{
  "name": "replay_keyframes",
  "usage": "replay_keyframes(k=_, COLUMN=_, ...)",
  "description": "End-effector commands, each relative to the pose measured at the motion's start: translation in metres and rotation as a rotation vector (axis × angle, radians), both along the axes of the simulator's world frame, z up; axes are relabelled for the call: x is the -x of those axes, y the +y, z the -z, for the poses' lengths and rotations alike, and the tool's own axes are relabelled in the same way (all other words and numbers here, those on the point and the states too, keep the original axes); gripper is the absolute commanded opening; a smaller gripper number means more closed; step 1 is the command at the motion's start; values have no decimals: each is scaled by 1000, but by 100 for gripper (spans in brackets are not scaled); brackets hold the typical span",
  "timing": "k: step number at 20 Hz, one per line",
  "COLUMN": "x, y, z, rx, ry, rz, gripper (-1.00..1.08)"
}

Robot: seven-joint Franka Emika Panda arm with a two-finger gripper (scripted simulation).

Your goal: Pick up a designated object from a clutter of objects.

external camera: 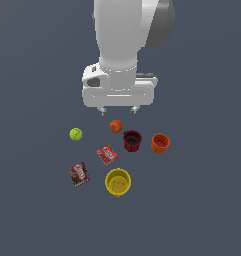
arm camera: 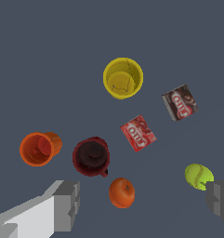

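Scanning the exterior view left to right: yellow-green tennis ball (external camera: 75, 134), then brown packet (external camera: 79, 174) nearer the camera, red packet (external camera: 107, 154), yellow cup (external camera: 118, 181), orange ball (external camera: 116, 126), dark red cup (external camera: 132, 140), orange cup (external camera: 160, 143), all loose on the dark worktop (external camera: 37, 210).

Target = orange ball, at the far edge of the clutter, just beside the dark red cup w/ a slim gap, well apart from the tennis ball. Wrist view shows its stem dimple facing up.

Handling, as a guess: round, probably light and fairly firm, smooth skin so likely to roll or squirt out if pinched off-centre. Best hold is across the widest part, pads level w/ the middle, approach straight down. The cup side is tight, so one finger has little room there; turning the wrist so the fingers clear the cup may help.

Arm pose: wrist pointing straight down, claw (external camera: 118, 109) hanging above the ball and clear of it, slightly behind it in the exterior view. Fingers (arm camera: 67, 204) spread wide apart, nothing between them; in the wrist view the ball sits in the gap, nearer one finger.
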State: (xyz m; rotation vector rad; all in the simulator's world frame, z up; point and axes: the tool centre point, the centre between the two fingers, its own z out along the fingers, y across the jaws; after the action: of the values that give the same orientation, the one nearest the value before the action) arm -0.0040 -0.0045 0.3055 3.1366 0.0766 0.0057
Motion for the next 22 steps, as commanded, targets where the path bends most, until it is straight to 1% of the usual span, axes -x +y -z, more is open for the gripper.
replay_keyframes(k=1, x=4, y=-1, z=11, rx=0, ry=1, rz=17, gripper=100)
replay_keyframes(k=6, x=16, y=-4, z=41, rx=-1, ry=1, rz=65, gripper=100)
replay_keyframes(k=10, x=32, y=-6, z=73, rx=-2, ry=1, rz=118, gripper=100)
replay_keyframes(k=15, x=59, y=-10, z=115, rx=-4, ry=2, rz=192, gripper=100)
replay_keyframes(k=22, x=103, y=-14, z=165, rx=-4, ry=2, rz=293, gripper=100)
